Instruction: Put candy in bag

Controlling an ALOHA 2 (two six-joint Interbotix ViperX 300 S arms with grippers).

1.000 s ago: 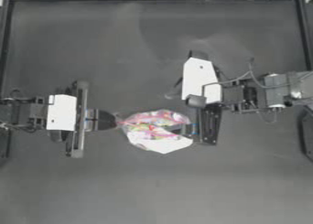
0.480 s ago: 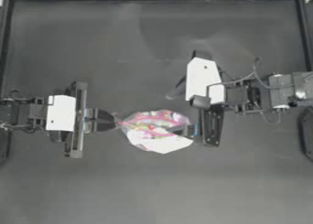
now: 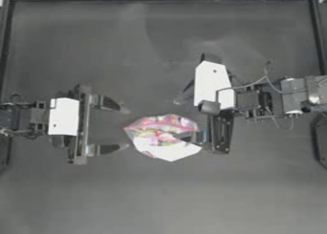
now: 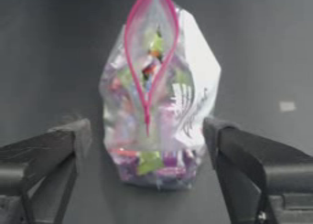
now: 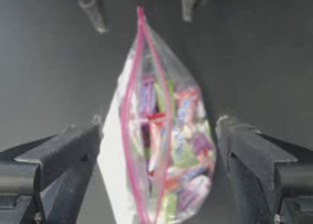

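Both jaw pairs stand spread, one at each end of the bag.

Left gripper (image 3: 110, 126) waits at 9 o'clock of the bag (image 3: 165, 136), jaws wide and not touching it. Right gripper (image 3: 205, 121) is at 3 o'clock, jaws spread beside the bag's end; contact I cannot tell. Bag stands just below the table (image 3: 159, 47) centre, pink seal strip (image 4: 148, 63) open, coloured sweets (image 5: 177, 141) inside. Candy cannot be told apart.

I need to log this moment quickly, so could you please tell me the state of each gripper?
Left gripper: open, holding nothing, just left of the bag.
Right gripper: open, jaws either side of the bag, not clamped.
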